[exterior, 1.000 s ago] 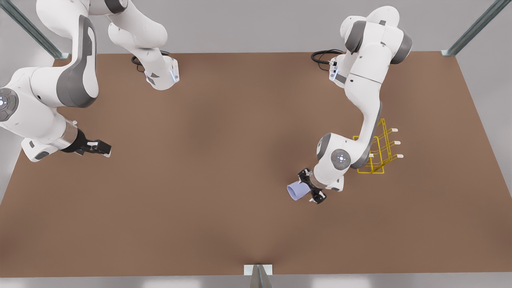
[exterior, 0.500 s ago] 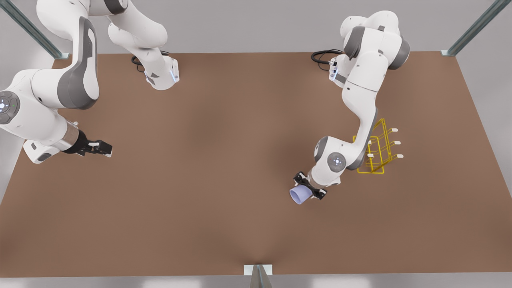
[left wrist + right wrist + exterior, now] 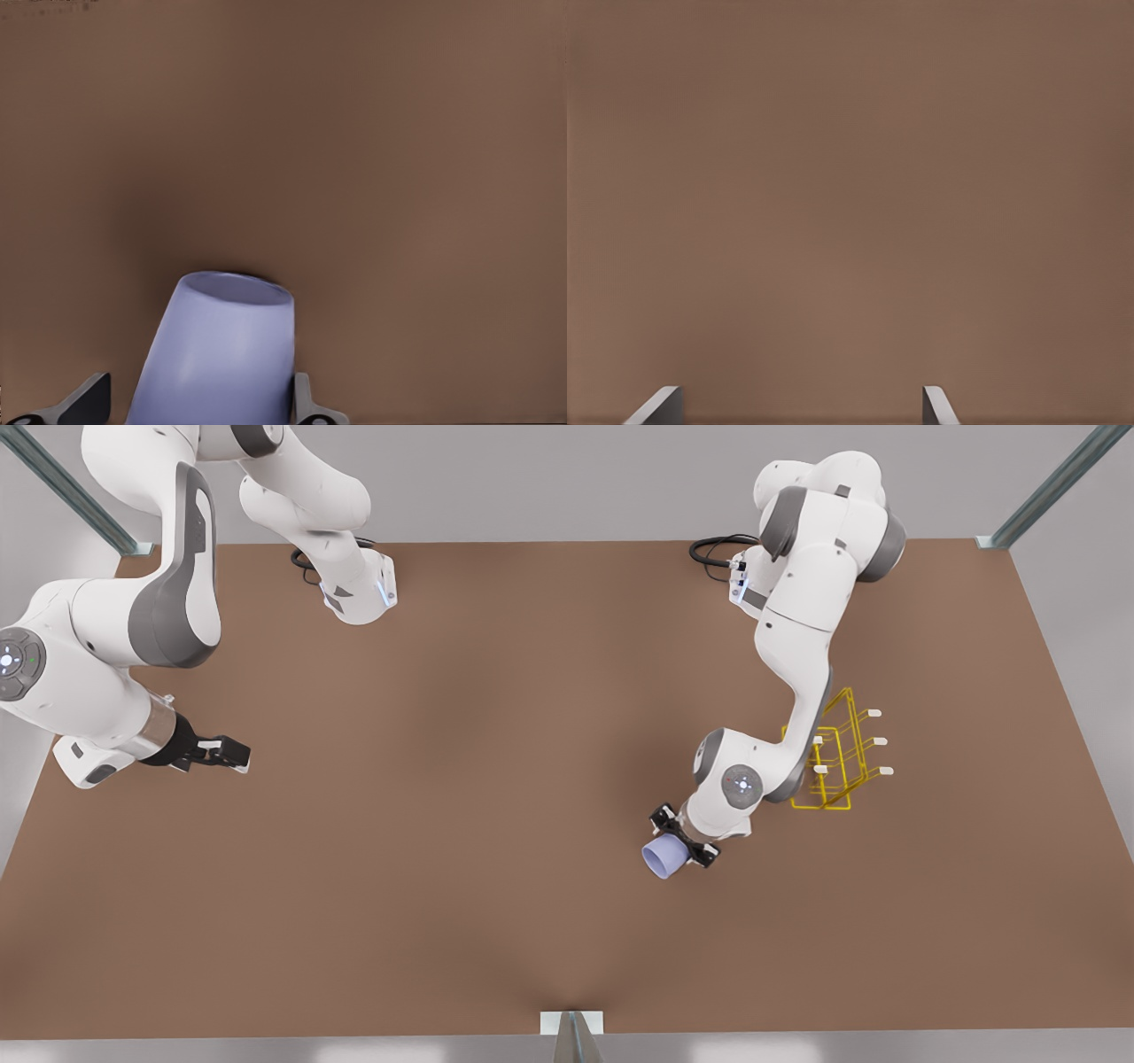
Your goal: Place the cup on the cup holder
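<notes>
cup [image 3: 664, 858]: smooth, matt lavender-blue, plastic by the look, soft sheen along the wall
cup holder [image 3: 840, 760]: thin yellow wire, looks like coated metal, prongs tipped with white caps
table [image 3: 496, 797]: flat brown top, matt, with a faint fine grain
left gripper [image 3: 682, 839]: black, dull finish, open around the cup
right gripper [image 3: 232, 755]: black, matt fingers set apart
arm shells: glossy white casing with grey satin joints
frame posts [image 3: 66, 489]: brushed grey metal
</notes>
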Robot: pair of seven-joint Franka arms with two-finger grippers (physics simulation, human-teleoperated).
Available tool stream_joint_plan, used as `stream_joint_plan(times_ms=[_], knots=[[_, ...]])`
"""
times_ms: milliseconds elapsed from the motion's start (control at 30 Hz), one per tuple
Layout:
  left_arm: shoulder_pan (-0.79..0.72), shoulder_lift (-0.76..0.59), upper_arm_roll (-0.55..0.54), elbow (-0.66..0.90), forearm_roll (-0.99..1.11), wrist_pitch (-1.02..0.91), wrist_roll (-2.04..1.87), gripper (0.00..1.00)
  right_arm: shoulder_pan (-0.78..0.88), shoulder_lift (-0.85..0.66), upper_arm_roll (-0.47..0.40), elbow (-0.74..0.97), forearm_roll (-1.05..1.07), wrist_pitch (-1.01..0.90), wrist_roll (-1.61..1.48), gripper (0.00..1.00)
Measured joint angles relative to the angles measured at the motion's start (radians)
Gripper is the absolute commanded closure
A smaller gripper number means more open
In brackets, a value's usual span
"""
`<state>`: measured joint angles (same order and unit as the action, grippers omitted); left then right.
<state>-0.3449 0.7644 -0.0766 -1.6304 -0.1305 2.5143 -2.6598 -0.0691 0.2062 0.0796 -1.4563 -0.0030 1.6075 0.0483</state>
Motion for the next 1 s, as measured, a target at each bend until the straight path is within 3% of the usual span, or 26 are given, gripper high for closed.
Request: stream_joint_plan(times_ms=[200,233,267,333,467,633,767,933,1000], knots=[[-0.005,0.022,0.0,0.005,-0.003,0.005,0.107,0.0,0.0,0.003,0.0,0.0,0.001,0.002,-0.002,0.0],[-0.005,0.025,-0.001,0.006,-0.005,0.005,0.122,0.12,0.0,0.003,0.0,0.0,0.002,0.002,-0.002,0.0],[-0.006,0.026,-0.001,0.006,-0.008,0.004,0.136,0.36,0.0,0.003,0.0,0.0,0.002,0.002,-0.002,0.0],[-0.007,0.026,-0.008,0.006,-0.018,0.004,0.169,0.44,0.0,0.004,0.0,0.0,0.002,0.003,-0.003,0.0],[0.001,-0.041,-0.011,0.008,-0.05,-0.019,0.228,0.44,0.0,0.004,0.0,0.0,0.002,0.003,-0.003,0.0],[-0.005,-0.093,0.041,0.246,0.053,-0.325,0.287,0.44,0.0,0.003,0.0,0.0,0.001,0.003,-0.004,0.0],[-0.207,-0.123,0.295,0.281,0.258,-0.57,0.323,0.44,0.0,0.004,0.0,0.0,0.001,0.003,-0.005,0.0],[-0.641,-0.096,0.868,0.17,0.356,-0.737,0.405,0.44,0.0,0.004,0.0,0.0,0.001,0.003,-0.004,0.0],[-0.743,-0.058,1.012,0.152,0.371,-0.783,0.453,0.44,0.0,0.003,0.0,0.0,0.001,0.004,-0.003,0.0]])
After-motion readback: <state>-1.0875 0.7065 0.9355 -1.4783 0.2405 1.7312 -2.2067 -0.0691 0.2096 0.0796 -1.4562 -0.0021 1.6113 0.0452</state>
